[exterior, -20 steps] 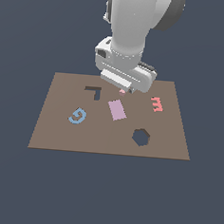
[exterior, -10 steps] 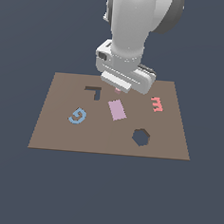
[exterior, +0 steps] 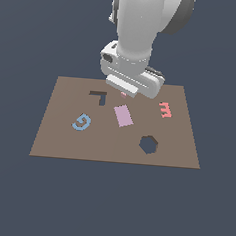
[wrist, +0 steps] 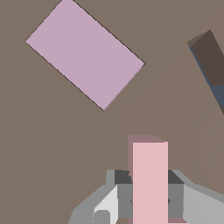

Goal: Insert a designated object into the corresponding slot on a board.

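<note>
The brown board [exterior: 58,135] lies flat below the arm. My gripper [exterior: 124,94] hangs over its far middle, shut on the small salmon-pink piece [exterior: 124,95], which pokes out just under the hand. In the wrist view the piece [wrist: 150,179] stands between the grey fingers [wrist: 176,192], held above the board [wrist: 52,144]. The dark L-shaped slot [exterior: 99,96] is a short way toward the exterior view's left of the piece; part of it shows in the wrist view [wrist: 212,61]. The gripper's fingers are hidden in the exterior view.
A lilac rectangle [exterior: 122,115] lies just in front of the gripper, also in the wrist view [wrist: 85,52]. A salmon-pink E-shaped letter [exterior: 165,109], a dark hexagonal hole [exterior: 148,144] and a blue G letter [exterior: 81,121] are on the board.
The arm has moved toward the exterior view's left with the pink piece, but only slightly, staying behind the lilac rectangle.
</note>
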`<state>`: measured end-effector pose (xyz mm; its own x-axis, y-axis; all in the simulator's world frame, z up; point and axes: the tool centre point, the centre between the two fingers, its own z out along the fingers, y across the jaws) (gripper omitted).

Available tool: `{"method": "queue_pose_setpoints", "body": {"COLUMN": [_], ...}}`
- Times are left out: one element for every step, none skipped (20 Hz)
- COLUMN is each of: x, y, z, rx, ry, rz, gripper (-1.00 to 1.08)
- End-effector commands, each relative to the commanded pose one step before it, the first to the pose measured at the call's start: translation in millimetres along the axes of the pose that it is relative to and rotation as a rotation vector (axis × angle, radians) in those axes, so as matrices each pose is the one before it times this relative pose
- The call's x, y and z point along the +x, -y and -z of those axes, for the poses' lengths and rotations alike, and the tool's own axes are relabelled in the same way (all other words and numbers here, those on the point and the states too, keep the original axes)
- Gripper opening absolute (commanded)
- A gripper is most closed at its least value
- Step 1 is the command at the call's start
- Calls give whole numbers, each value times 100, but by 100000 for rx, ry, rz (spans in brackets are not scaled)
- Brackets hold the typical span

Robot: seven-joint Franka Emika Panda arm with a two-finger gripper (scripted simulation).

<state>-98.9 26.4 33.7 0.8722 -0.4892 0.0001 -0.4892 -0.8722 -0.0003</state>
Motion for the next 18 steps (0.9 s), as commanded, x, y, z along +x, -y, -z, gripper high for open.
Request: {"method": "queue_pose_setpoints", "body": {"x": [13,-5,23,31,47,58,72,85,98,112,125,139,153,167,181,195,210,225], "y": [-23,8,-32,-42,-65,-80,-99,-116,-134,-152,-170,-188,-206,-224,-242,-260,-278,-296], "z": [-4,5,2,4,6,8,9,11,13,14,16,18,19,21,23,24,26,28], "rx": [-29,14,0,1,1,2,2,3,3,4,4,4,5,5,5,6,6,7], "ry": [15,0,0,-1,-1,-1,-1,-1,-2,-2,-2,-2,-2,-2,-2,-3,-3,-3], "rz": [-50,97,154,285,384,503,610,724,834,946,1056,1169,1280,1393,1506,1619,1733,1848], "gripper": [-100,-100,-100,-100,-100,-100,-100,-100,-100,-100,-100,-100,-100,-100,-100,-100,-100,-100]}}
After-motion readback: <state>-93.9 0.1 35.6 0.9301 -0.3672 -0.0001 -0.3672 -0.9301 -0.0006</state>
